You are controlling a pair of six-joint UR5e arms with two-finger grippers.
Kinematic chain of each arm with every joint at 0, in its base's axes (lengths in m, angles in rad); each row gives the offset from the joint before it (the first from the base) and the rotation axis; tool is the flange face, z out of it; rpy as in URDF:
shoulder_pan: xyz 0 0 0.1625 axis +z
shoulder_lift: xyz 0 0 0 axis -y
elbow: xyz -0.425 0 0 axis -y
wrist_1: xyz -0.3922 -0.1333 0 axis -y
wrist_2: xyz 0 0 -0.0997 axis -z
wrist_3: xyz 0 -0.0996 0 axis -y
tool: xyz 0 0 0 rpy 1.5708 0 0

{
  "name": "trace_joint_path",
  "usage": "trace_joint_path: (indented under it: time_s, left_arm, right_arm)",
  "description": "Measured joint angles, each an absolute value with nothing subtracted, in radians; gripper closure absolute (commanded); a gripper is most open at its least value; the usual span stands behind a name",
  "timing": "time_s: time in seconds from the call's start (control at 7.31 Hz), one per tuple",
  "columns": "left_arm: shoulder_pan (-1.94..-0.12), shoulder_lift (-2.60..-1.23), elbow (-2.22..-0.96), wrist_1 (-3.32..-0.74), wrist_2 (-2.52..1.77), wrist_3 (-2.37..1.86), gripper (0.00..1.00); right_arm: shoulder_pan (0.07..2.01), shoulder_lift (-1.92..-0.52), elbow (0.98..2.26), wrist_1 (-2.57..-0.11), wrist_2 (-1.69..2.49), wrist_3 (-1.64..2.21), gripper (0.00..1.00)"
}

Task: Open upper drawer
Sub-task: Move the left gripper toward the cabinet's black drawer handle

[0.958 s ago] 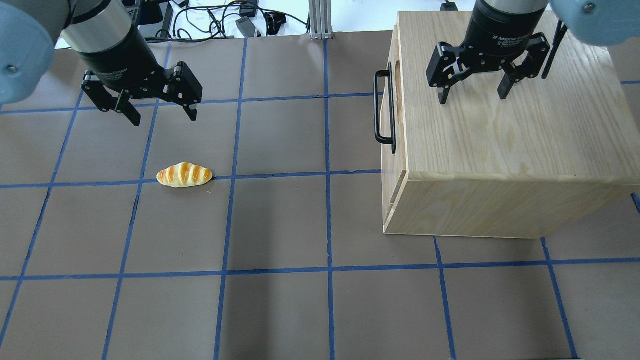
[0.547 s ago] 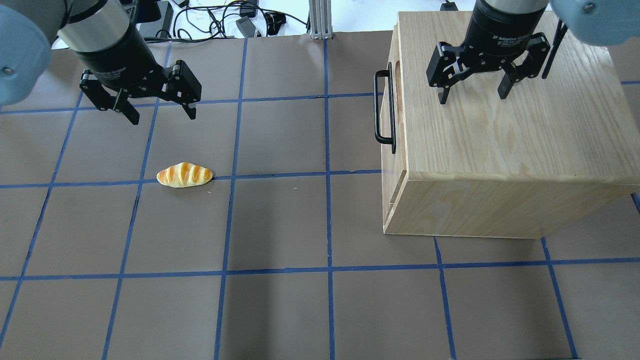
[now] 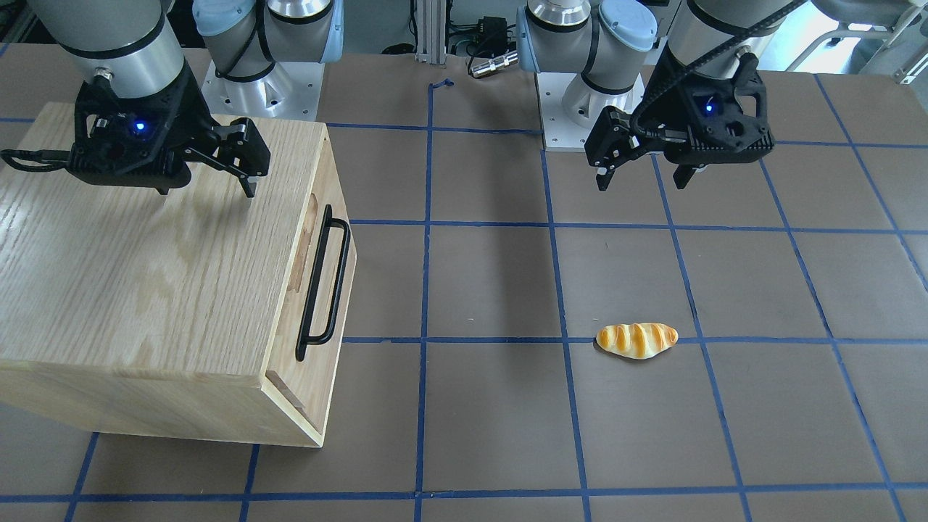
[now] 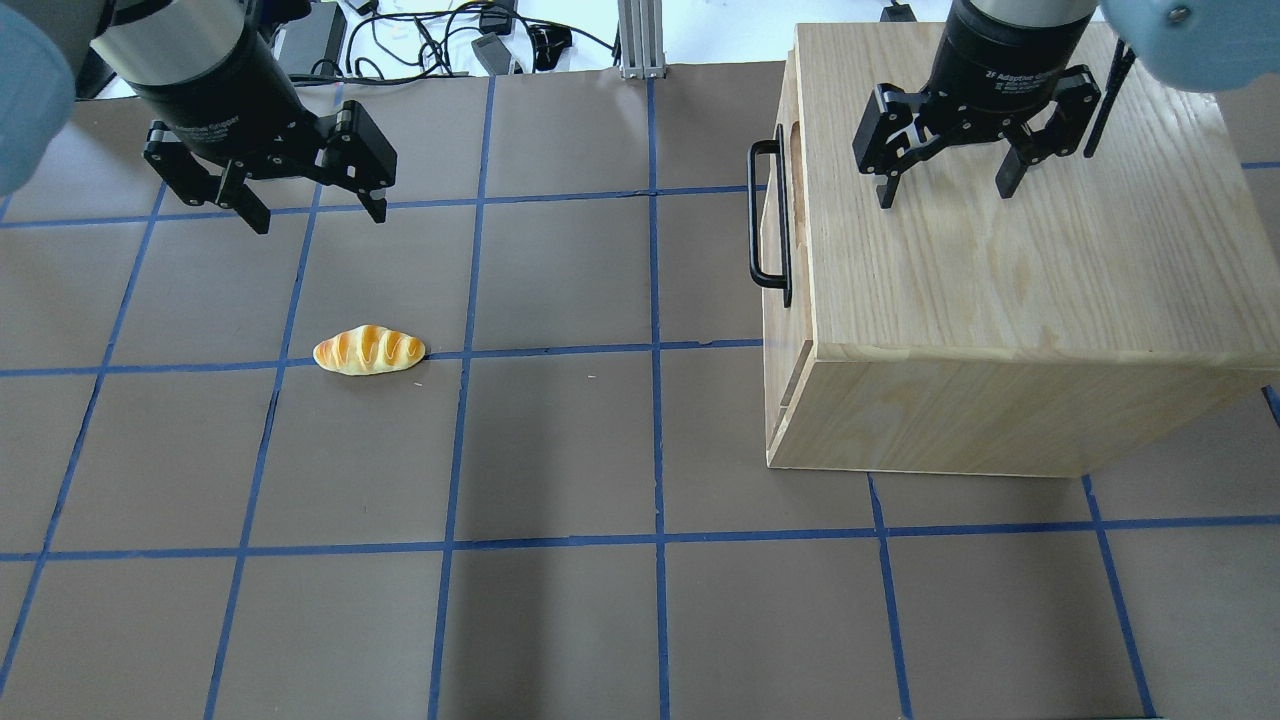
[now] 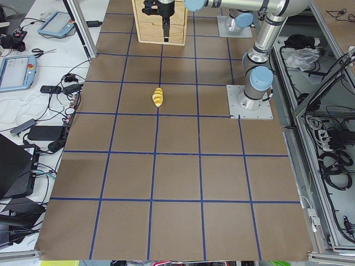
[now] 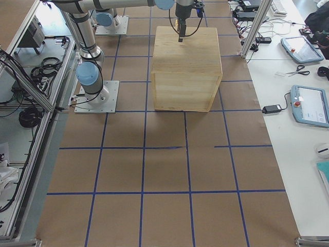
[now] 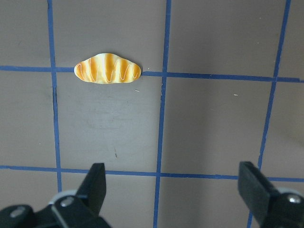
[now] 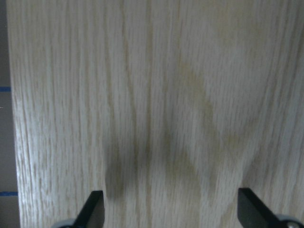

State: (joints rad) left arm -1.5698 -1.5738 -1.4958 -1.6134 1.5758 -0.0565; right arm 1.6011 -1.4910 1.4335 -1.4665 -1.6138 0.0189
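Note:
The upper drawer (image 3: pixel 310 217) is the top front panel of the oak cabinet (image 4: pixel 1000 250), with a long black bar handle (image 4: pixel 753 215) that also shows in the front view (image 3: pixel 336 279). The drawer looks shut, flush with the cabinet. My right gripper (image 4: pixel 945 190) is open and empty. It hovers over the cabinet's top (image 3: pixel 130 275), behind the handle, and shows in the front view (image 3: pixel 206 190) and its wrist view (image 8: pixel 171 204). My left gripper (image 4: pixel 320 217) is open and empty over the table far from the cabinet, also in the front view (image 3: pixel 641 183).
A toy bread roll (image 4: pixel 369 350) lies on the brown mat in front of my left gripper and shows in the left wrist view (image 7: pixel 108 71). The cabinet stands on the table's right side. Cables and devices lie beyond the table's far edge (image 4: pixel 450 40).
My left gripper has risen a little. The right gripper and the drawer have not moved.

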Motion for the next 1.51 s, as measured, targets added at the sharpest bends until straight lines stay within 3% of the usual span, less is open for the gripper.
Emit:
trace_joint_path:
  time_s: [0.68, 1.51]
  left_arm:
    - [-1.586, -1.614, -1.512, -1.589, 1.553, -0.126, 0.00]
    - [-1.746, -1.722, -1.493, -1.397, 1.497, -0.333, 0.00]
  right_arm:
    - [1.601, -1.491, 1.433, -1.466, -1.614, 0.020, 0.00]
    - [1.602, -1.491, 1.433, -1.466, -1.614, 0.020, 0.00]
